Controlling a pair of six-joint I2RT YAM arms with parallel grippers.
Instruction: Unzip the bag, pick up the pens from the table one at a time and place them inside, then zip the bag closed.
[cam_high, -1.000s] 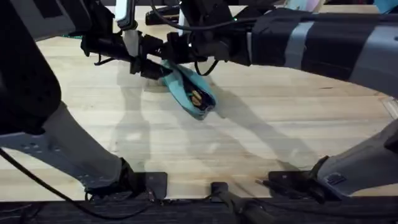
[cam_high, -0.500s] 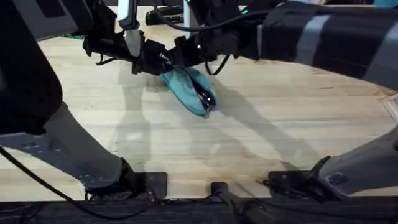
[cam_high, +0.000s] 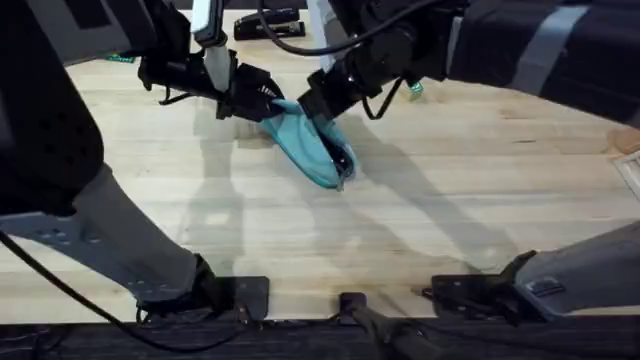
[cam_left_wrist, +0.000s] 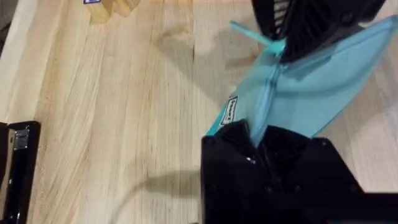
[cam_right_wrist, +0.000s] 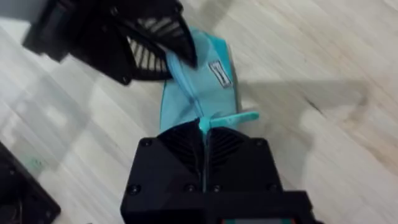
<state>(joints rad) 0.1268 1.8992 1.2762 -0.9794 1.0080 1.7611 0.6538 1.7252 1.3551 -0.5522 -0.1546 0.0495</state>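
Pale wooden planks of the bench (cam_high: 420, 220) spread out under both my arms, their seams running across the overhead view. On the far middle part of it lies the bag (cam_high: 305, 150), a long teal pouch set at a slant, one end toward my left arm and the other toward the near right.

My left gripper (cam_high: 262, 98) is clamped on the far end of the bag; from its wrist camera the black fingers (cam_left_wrist: 273, 155) pinch the fabric right where the zipper line ends, beside a small white label (cam_left_wrist: 231, 112).

My right gripper (cam_high: 322, 100) reaches across from the right and is clenched on the bag a little way along the zipper. From its wrist camera the two fingers (cam_right_wrist: 205, 152) meet tight on the zipper line, with the teal pull tab (cam_right_wrist: 231, 118) sticking out sideways just beside them. The two grippers sit close together.

A dark stapler (cam_left_wrist: 15, 168) lies on the bench well apart from the bag, near the far edge.
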